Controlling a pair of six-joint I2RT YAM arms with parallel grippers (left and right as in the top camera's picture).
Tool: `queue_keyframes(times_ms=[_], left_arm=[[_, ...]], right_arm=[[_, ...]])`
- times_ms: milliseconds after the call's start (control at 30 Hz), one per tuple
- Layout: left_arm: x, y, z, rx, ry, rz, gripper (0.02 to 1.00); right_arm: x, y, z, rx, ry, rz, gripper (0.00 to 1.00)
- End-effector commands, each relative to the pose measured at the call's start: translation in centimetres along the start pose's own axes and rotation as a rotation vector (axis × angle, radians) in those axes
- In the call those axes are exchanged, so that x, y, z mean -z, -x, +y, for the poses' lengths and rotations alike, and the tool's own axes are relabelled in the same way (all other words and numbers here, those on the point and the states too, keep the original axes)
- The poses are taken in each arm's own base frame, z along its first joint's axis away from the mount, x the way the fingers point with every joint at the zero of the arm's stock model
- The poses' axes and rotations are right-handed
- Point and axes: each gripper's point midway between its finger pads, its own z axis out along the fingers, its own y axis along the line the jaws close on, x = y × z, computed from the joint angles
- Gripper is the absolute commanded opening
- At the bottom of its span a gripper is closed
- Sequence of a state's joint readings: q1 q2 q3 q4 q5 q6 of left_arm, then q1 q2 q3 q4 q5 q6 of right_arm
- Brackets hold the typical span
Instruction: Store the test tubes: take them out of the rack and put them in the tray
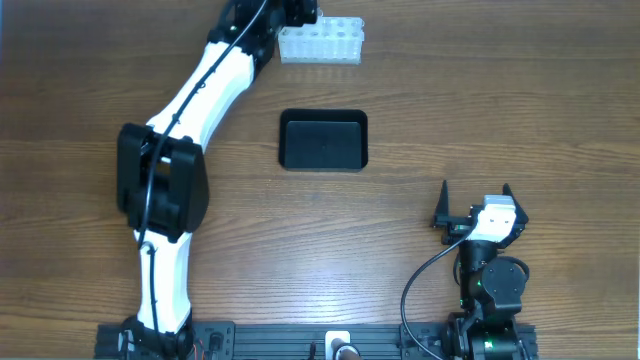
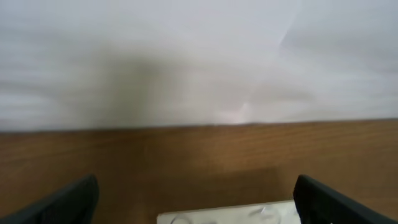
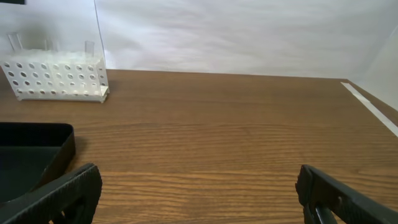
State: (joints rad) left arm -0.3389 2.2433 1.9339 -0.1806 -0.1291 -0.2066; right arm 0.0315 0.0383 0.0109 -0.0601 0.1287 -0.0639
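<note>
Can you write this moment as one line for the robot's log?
left gripper: open, at rack | right gripper: open, near its base | test tubes: in rack | tray: empty

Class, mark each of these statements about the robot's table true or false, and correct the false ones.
1. The black tray has nothing in it. True.
2. The left gripper is at the rack. True.
3. The right gripper holds a test tube. False: it is open and empty, near its own base.
4. The rack sits inside the tray. False: it stands on the table, apart from the tray and farther from the arms' bases.
</note>
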Motion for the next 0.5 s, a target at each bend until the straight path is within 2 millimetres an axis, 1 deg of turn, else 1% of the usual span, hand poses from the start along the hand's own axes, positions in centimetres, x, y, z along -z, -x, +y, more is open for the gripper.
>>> queue_keyframes(times_ms=[33,367,500], left_arm=[[-0.6,0.7,0.6,0.038,0.043,-0.011,0.998],[-0.7,-1.6,1.2,0.039,0.129,0.052,0.998],[-1.3,-2.4,1.3,0.036,0.133,0.064,0.993]], right_arm=[[0.0,-0.3,0.0,0.005,0.001,0.006,0.991],[0.0,-0.3,0.0,0.005,0.001,0.006,0.991],[0.0,-0.3,0.0,0.005,0.001,0.006,0.991]])
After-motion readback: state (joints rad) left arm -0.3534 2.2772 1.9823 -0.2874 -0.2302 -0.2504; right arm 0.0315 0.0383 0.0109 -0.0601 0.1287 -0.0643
